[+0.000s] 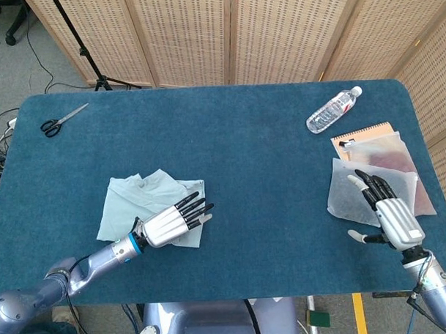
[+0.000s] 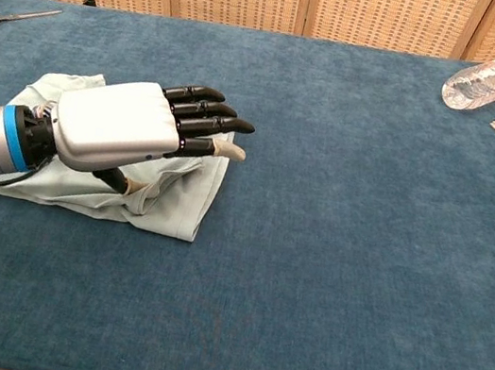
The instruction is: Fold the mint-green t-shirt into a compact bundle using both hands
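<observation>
Progress is judged to be well advanced: the mint-green t-shirt (image 1: 145, 206) is seen already gathered into a small, roughly squarish bundle of several overlapped layers, lying on the left half of the blue bench (image 1: 252, 159), toward its near edge. The bundle is not tidy (a loose fold and what may be a collar or sleeve opening are visible at its near side in the chest view, and its edges are uneven), so a last fold or a flattening press could be judged as what is left. The left hand (image 2: 128, 126) is held palm-down over the near-right part of the shirt, its fingers (image 2: 211, 121) stretched out straight, close together and pointing past the cloth's right edge; nothing is gripped, though whether the thumb underneath touches the fabric cannot be told. The right hand (image 1: 389, 214) is kept well apart at the far right of the bench, fingers extended and slightly spread, over a translucent white bag (image 1: 343, 198), and no part of the shirt is held by it.
</observation>
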Robot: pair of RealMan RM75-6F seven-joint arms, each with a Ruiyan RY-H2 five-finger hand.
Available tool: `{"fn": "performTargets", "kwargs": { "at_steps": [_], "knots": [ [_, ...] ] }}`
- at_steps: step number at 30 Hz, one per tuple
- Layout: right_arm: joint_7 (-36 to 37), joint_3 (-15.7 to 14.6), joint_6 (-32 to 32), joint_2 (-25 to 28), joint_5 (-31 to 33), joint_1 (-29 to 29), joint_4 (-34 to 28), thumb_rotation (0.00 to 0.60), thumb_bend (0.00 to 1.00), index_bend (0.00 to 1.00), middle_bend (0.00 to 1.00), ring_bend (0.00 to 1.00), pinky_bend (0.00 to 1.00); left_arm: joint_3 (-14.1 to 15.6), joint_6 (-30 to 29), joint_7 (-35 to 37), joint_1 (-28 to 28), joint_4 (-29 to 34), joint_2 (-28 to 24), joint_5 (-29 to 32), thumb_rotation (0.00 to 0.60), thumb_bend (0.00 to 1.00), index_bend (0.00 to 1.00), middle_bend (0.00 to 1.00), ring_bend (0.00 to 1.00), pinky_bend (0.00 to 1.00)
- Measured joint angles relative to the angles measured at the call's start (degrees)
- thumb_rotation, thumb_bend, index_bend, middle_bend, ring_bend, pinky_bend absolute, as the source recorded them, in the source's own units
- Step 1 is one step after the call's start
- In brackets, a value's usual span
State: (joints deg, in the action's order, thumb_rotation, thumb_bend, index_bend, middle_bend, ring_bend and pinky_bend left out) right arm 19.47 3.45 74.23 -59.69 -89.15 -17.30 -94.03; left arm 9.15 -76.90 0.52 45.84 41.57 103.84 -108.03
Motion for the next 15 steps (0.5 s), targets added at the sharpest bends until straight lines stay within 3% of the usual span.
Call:
{"fn": "performTargets", "kwargs": {
  "at_steps": [10, 15],
  "knots": [
    [-0.6, -0.2, 0.1, -0.1, -0.5, 0.0, -0.2, 0.6, 0.0, 0.0, 0.0, 0.0, 0.0, -1.0, -2.9, -1.7, -0.6, 4.1, -5.1, 0.4, 0.6, 0.23, 0.0, 0.0, 0.0, 0.0],
    [-1.0, -0.3, 0.2, -0.2, -0.7, 0.0, -0.4, 0.6, 0.0, 0.0, 0.0, 0.0, 0.0, -0.5, -1.5, -1.7, -0.8, 6.9, -7.4, 0.6, 0.6, 0.01, 0.0, 0.0, 0.0, 0.0]
  ]
}}
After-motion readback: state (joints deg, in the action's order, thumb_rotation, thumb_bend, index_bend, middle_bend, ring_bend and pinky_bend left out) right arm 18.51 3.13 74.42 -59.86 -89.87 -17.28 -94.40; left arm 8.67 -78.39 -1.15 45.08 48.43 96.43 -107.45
